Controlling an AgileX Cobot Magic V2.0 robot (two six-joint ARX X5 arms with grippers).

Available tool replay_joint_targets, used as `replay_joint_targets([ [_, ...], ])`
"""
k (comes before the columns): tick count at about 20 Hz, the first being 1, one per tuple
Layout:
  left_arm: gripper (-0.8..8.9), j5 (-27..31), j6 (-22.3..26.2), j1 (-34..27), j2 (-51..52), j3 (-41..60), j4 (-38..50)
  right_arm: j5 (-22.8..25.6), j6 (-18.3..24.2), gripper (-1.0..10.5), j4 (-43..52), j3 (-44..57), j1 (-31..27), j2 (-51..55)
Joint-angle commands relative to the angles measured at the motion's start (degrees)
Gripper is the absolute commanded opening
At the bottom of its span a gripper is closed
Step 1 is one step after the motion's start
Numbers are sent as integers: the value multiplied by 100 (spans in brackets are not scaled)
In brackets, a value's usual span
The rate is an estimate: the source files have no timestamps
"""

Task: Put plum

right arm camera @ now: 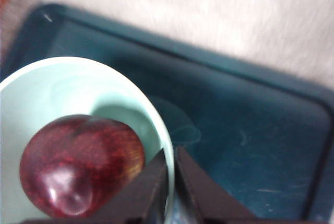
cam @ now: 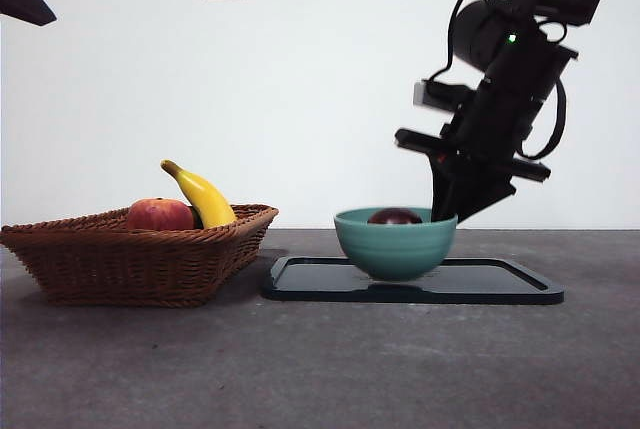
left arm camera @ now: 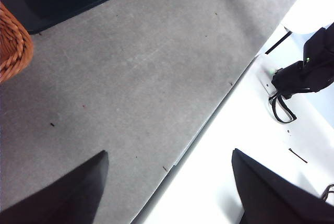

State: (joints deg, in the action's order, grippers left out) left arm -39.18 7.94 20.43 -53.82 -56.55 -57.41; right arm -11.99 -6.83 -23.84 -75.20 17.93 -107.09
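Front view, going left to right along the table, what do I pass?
Wicker basket holding a red-orange fruit, then a banana → black tray carrying the teal bowl with the plum inside → right gripper at the bowl's right rim.

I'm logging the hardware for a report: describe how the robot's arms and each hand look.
Both arms are black. The right arm is boxy, with looping black cables, small green indicator lights and a flat crossbar above its hand. The right hand has two black wedge-shaped jaws tapering to tips. The left hand shows the same matte black pointed jaws.
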Motion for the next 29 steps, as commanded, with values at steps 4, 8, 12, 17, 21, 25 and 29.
replay_joint_targets([
  [4,374,-33,55,26,-31,-59,42,-70,39,12,59,-133,20,-190],
  [8,374,-33,55,26,-31,-59,42,-168,-39,33,-24,-140,20,-177],
  [12,374,-33,55,26,-31,-59,39,-146,-118,234,-70,-144,-11,26],
  [17,374,-33,55,26,-31,-59,44,-149,-144,234,-195,-144,-24,942],
  [21,374,-33,57,26,-31,-59,44,-302,-20,234,-957,-144,-22,2135],
  [25,374,-33,57,26,-31,-59,44,-310,195,234,-1969,-140,-13,3187],
  [29,374,-33,57,26,-31,-59,44,-317,197,234,-2562,50,122,4004],
])
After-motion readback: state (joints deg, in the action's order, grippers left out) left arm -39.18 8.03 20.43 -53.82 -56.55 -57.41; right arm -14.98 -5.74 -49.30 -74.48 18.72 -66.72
